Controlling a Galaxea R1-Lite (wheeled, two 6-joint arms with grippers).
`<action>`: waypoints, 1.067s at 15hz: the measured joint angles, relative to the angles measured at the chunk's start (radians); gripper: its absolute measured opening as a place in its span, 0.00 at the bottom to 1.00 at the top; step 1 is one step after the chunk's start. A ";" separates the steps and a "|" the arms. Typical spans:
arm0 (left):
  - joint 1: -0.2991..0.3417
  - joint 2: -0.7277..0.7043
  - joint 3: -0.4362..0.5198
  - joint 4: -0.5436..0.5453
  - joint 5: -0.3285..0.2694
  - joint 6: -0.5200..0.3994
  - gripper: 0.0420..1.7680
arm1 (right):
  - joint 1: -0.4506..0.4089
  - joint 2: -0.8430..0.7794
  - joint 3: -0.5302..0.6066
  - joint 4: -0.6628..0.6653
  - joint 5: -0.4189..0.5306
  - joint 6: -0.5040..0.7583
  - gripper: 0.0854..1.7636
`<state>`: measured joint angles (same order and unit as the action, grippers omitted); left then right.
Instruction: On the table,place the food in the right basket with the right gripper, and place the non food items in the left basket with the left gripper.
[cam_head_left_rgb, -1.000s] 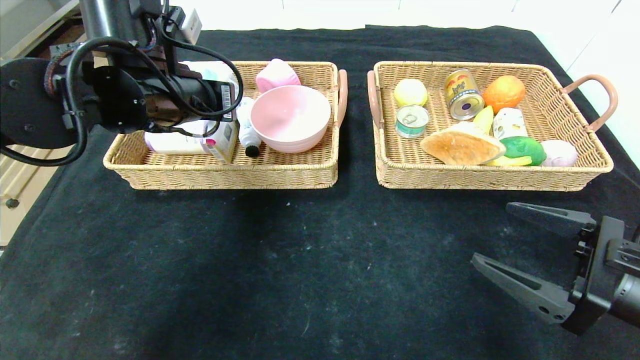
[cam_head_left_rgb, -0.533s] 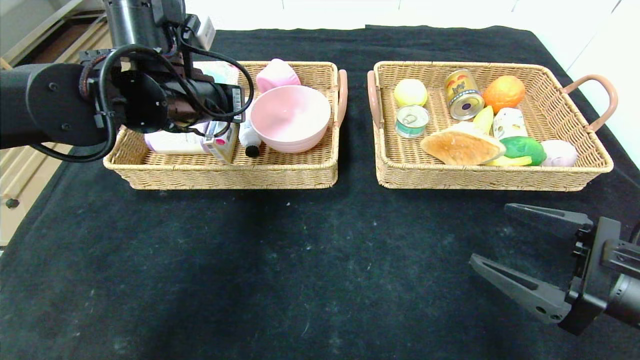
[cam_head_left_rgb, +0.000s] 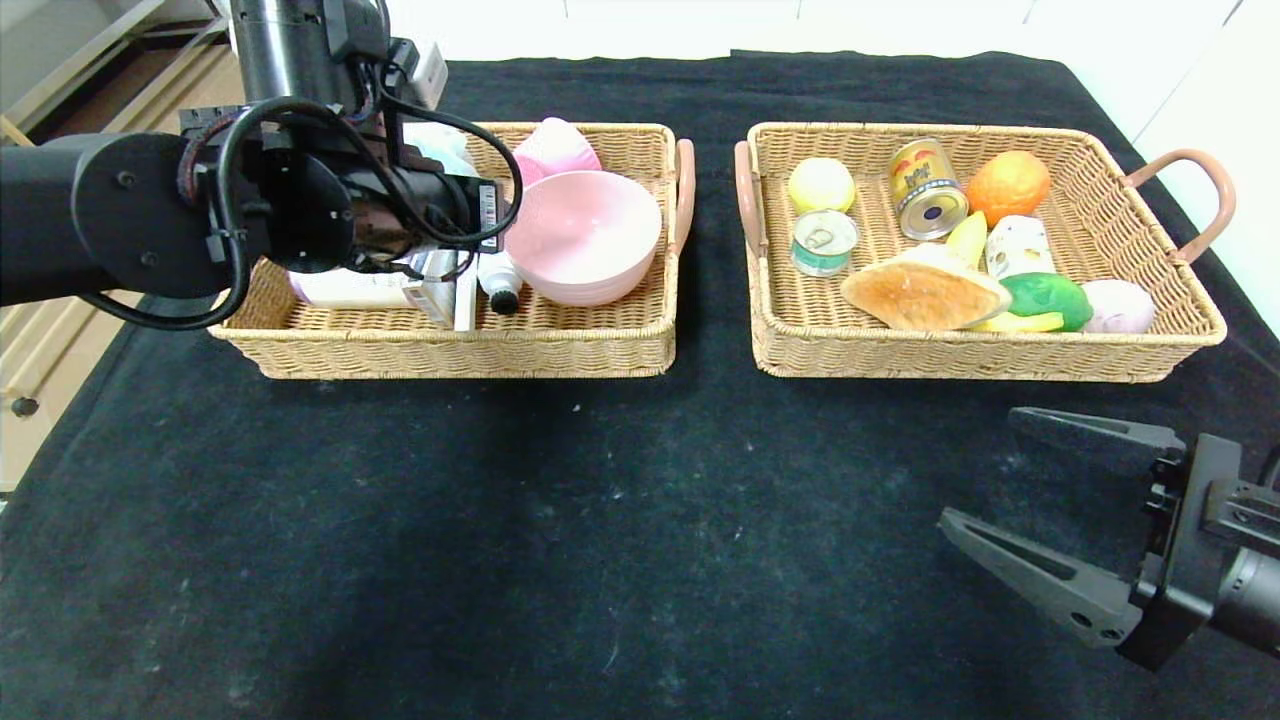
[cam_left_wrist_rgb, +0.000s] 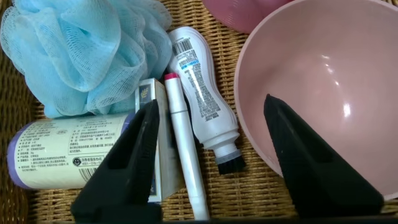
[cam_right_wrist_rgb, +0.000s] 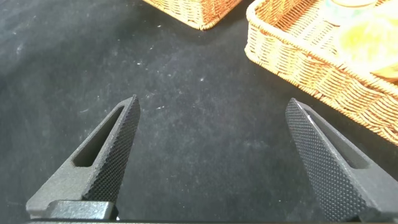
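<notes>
One white tube (cam_left_wrist_rgb: 185, 155) lies between the open left end effector (cam_left_wrist_rgb: 211, 155) fingers

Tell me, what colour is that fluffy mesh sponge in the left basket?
Light blue; the mesh sponge shows best in the left wrist view.

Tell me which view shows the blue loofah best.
Left wrist view: the loofah fills one corner, mesh clear, beside the lotion tube. Head view shows only a sliver behind the left arm. Right wrist view misses it.
</notes>
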<state>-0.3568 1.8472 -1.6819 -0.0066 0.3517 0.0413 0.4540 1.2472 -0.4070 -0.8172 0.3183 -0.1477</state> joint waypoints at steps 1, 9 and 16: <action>-0.003 -0.005 0.006 0.001 0.002 0.000 0.72 | 0.000 0.000 0.000 0.000 0.000 0.000 0.97; -0.104 -0.192 0.254 0.008 0.000 -0.006 0.88 | -0.002 0.003 0.004 0.001 -0.003 0.001 0.97; -0.288 -0.600 0.696 0.014 0.009 -0.007 0.93 | -0.035 -0.077 -0.005 0.120 -0.135 0.001 0.97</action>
<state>-0.6447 1.2468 -0.9855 0.0072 0.3606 0.0340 0.4189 1.1698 -0.4121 -0.6970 0.1832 -0.1462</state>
